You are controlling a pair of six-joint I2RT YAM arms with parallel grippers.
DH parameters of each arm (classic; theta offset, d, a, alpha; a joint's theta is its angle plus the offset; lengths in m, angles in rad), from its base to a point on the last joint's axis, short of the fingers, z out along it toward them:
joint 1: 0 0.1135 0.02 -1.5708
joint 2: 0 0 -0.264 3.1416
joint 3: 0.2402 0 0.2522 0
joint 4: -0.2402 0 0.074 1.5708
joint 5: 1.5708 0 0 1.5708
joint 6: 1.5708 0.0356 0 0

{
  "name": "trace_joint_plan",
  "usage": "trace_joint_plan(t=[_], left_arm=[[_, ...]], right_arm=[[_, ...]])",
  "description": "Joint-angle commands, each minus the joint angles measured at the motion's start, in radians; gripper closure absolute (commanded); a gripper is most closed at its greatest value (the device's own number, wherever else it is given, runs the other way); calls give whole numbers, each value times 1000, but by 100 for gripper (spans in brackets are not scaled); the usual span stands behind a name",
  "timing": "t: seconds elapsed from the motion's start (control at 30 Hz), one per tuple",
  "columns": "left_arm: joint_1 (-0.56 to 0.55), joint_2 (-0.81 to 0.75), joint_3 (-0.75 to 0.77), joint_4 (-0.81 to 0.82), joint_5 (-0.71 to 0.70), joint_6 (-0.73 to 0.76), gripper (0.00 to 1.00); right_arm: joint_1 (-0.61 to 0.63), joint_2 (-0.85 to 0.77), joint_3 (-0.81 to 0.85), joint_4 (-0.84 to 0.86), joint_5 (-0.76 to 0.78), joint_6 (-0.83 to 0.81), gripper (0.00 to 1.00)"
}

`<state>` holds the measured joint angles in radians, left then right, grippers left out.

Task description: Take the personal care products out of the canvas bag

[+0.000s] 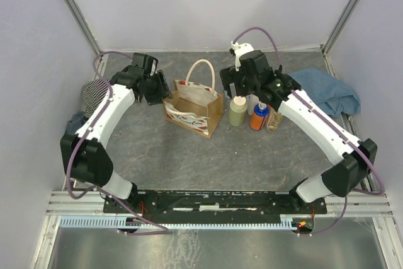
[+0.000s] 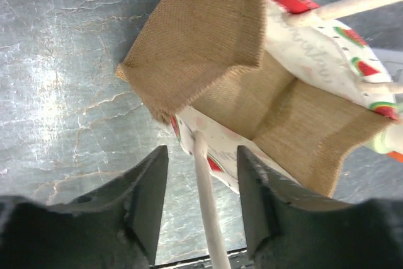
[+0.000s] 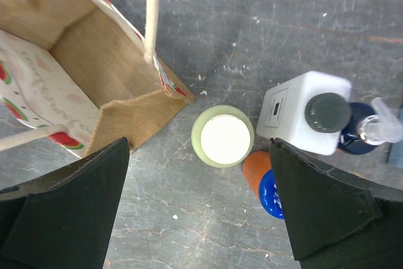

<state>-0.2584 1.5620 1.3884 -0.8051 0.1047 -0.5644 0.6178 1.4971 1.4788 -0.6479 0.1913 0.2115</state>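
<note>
While left gripper [image 2: 201,200] straddles cream handle [image 2: 206,225] at bag's 9 o'clock, jaws part-spread, pinching nothing, likely to steady it, canvas bag [image 1: 192,108] sits mid-table, apparently emptied. Personal care products [image 1: 252,113] stand upright at its 3 o'clock. Right gripper [image 3: 200,200] spread wide above pale green bottle [image 3: 221,137], not touching.

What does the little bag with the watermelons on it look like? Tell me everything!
The canvas bag is a small boxy tote of rough tan weave, with white panels printed with red-and-green watermelon slices. It stands upright and open on the grey table, and nothing shows inside it. One cream handle loops up. The other runs between the open fingers of the left gripper, not pinched.
</note>
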Motion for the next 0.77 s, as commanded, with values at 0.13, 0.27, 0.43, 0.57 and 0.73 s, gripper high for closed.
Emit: trace_joint_plan(t=[0.13, 0.27, 0.43, 0.57, 0.73], left_arm=[[1, -209, 65, 66, -141, 66, 20], [1, -271, 59, 152, -262, 151, 13], [4, -321, -13, 281, -464, 270, 10], [4, -338, -42, 323, -484, 302, 10], [4, -352, -56, 324, -486, 297, 10]], right_arm=[[-2, -24, 225, -208, 99, -23, 0], [-55, -36, 261, -232, 117, -6, 0], [-204, -50, 265, -238, 37, 41, 0], [-298, -17, 289, -252, -64, 57, 0], [-331, -5, 259, -211, -117, 71, 0]])
